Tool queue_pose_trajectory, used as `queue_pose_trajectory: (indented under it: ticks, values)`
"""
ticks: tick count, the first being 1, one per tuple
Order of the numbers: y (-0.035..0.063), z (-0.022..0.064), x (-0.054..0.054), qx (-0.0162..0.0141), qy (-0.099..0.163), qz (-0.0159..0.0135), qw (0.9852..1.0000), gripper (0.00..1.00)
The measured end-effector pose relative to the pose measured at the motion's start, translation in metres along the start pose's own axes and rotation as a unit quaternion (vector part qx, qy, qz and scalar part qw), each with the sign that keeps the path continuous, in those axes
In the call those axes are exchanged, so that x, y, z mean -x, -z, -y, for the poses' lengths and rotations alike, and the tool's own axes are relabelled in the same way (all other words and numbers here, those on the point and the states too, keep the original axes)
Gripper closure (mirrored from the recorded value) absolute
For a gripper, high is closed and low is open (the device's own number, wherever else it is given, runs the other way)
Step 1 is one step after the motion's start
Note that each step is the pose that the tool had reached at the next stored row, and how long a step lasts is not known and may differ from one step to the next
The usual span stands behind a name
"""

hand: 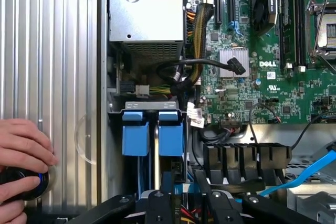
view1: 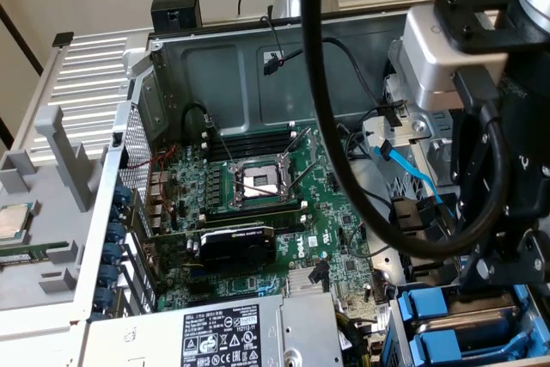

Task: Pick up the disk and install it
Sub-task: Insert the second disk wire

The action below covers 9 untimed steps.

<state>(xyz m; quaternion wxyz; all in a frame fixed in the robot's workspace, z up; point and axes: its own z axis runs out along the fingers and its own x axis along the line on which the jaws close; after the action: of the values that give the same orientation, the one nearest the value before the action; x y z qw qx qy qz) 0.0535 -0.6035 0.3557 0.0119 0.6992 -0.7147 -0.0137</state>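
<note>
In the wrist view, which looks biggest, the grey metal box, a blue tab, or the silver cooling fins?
Largest to smallest:
1. Grey metal box
2. Blue tab
3. Silver cooling fins
The second blue tab looks the same size as the first.

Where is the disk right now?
The disk sits in its blue carrier in the drive bay at the exterior view's lower right, right of the motherboard and just below the gripper.

- The exterior view looks down at an angle into the open case, fairly near, with the arm close on its right.
- The wrist view faces straight down, close above the blue carriers.
- Both share the motherboard, carriers and power supply.
</note>
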Motion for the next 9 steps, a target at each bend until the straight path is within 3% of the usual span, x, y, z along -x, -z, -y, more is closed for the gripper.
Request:
queue_pose_trajectory:
  ticks: [9]
  values:
    - [0.0006,0.0000,0.0000,-0.0020,0.000,0.0008,1.0000,0.71]
